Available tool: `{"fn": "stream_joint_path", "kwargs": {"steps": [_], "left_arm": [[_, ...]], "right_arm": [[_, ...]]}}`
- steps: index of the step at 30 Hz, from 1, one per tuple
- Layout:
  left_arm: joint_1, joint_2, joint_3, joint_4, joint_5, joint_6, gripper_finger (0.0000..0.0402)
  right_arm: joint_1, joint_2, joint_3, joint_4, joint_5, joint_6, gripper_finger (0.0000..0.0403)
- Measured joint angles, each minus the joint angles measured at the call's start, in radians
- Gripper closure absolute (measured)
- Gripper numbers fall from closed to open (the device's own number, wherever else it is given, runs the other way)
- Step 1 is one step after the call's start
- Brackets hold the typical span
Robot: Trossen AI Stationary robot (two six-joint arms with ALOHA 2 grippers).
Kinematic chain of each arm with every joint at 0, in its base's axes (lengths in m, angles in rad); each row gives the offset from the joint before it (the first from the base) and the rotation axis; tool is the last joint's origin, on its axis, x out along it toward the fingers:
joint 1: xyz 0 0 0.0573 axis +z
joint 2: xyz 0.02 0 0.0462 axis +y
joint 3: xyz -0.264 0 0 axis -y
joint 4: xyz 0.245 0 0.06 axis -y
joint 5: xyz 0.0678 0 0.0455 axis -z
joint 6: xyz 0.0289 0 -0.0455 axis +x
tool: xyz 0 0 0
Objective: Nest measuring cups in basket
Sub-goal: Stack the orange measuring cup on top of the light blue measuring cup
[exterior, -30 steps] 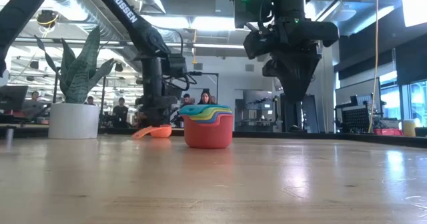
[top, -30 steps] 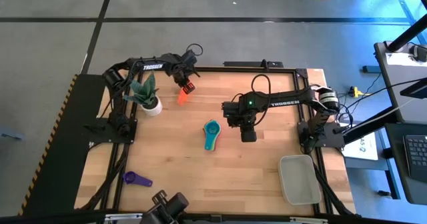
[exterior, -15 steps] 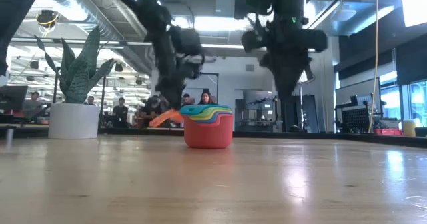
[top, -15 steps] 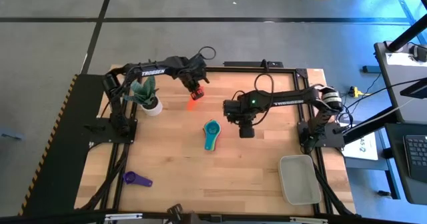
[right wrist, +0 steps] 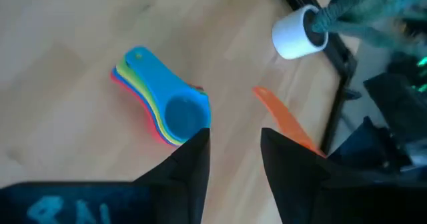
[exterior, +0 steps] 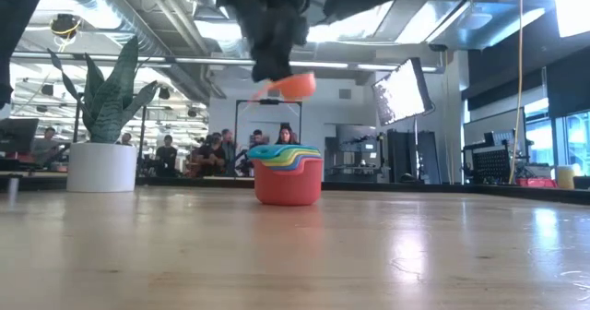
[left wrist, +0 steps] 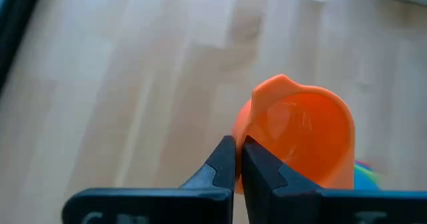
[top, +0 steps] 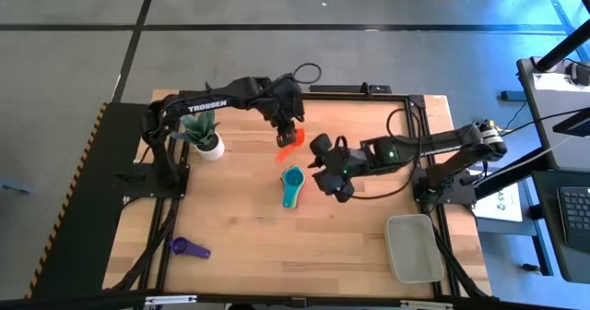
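Robotics lab: exposed ceiling ducts [exterior: 111, 5], monitors [exterior: 398, 90], seated people [exterior: 166, 153].

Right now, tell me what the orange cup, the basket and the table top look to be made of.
Orange cup: likely plastic, smooth and slightly glossy, with light glowing through its thin wall.
Basket: probably translucent plastic, greyish-white, with rounded moulded corners.
Table top: looks like pale wood, plank seams and grain showing, with a satin sheen in the low view.

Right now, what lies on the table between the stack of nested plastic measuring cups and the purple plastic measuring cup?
Nothing: in the high view only bare wooden table separates the stack of nested plastic measuring cups from the purple plastic measuring cup.
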Motion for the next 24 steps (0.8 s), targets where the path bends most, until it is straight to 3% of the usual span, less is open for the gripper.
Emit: {"fn": "stream_joint_path", "kwargs": {"steps": [7,19,24], "left_arm": [[-0.096,0.001,0.061,-0.025,0.05,0.0,0.0399],[-0.195,0.002,0.065,-0.01,0.032,-0.003,0.0399],[-0.202,0.002,0.065,-0.009,0.015,-0.01,0.0399]], "right_arm": [[0.017,0.036,-0.001,-0.03,0.144,-0.122,0.0266],[0.007,0.043,0.0,-0.017,0.137,-0.143,0.0266],[-0.011,0.043,0.0,-0.015,0.077,-0.143,0.0266]]}}
